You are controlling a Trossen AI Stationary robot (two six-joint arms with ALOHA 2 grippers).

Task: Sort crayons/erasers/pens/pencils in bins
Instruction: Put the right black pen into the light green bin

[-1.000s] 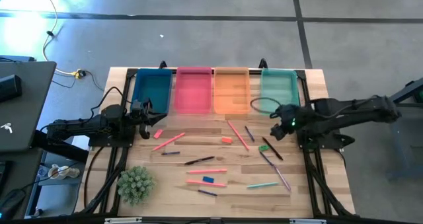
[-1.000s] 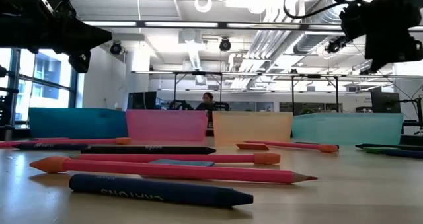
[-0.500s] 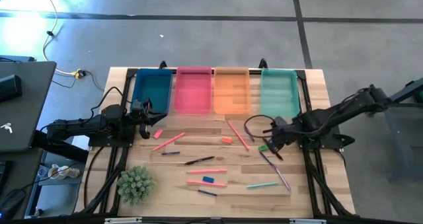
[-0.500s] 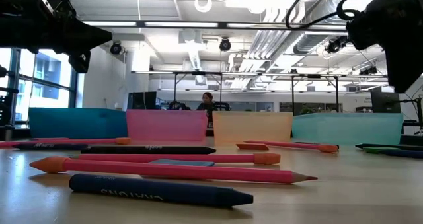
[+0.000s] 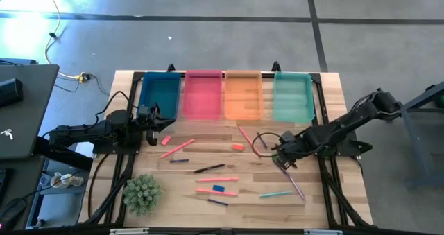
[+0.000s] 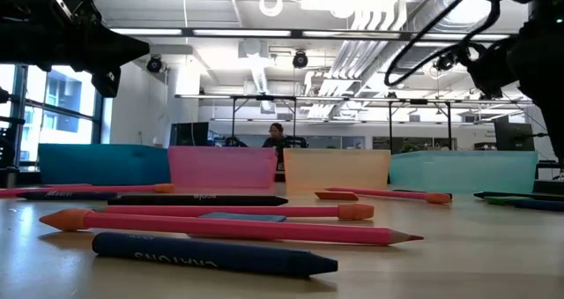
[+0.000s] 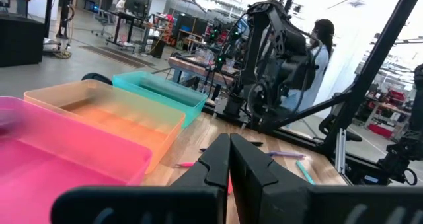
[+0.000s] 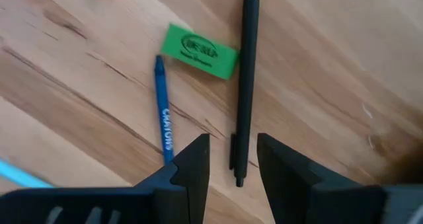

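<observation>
Right gripper [image 5: 277, 154] has come down from beside the teal bin [image 5: 292, 96] to just above the table [image 5: 208, 143].
Its fingers [image 8: 193, 164] stand narrowly apart, holding nothing; the green eraser [image 8: 199, 51] lies just ahead, between a blue crayon [image 8: 164, 115] printed "CRAYONS" and a black pen [image 8: 245, 78]. Left gripper [image 5: 153, 127] unmoved, its fingers [image 7: 217, 159] closed.

Lying flat on wood just ahead of right gripper [image 8: 231, 159] fingertips: green eraser [image 8: 199, 51], printed label up, blue crayon tip nearly touching it. Sitting well beyond both grippers, side by side at table's far edge: four bins, dark blue [image 5: 159, 94], pink [image 5: 202, 94], orange [image 5: 243, 95], teal-green [image 5: 292, 97].
</observation>
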